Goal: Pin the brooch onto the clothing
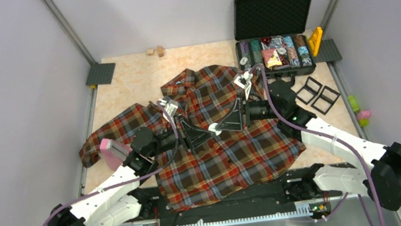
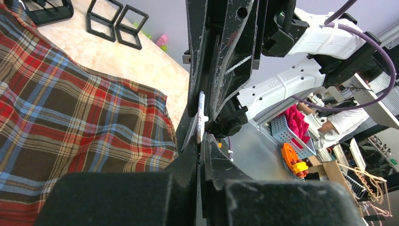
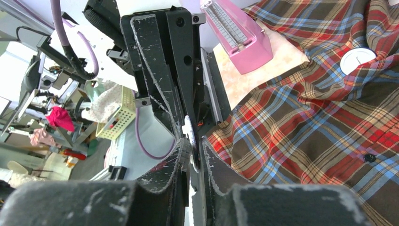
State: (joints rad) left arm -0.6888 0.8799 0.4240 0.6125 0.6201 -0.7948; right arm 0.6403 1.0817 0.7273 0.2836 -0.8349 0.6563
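Gripping: one brooch [image 2: 201,117], edge-on | jaws: two pairs | shirt [image 2: 70,117]: one

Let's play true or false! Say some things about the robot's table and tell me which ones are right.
1. The left tool and right tool meet above the shirt. True.
2. The black case is closed. False: its lid stands open at the back of the table.
3. The brooch lies flat on the shirt. False: it is held up in the air, where the two tools meet.
4. A pink block sits by the left arm. True.
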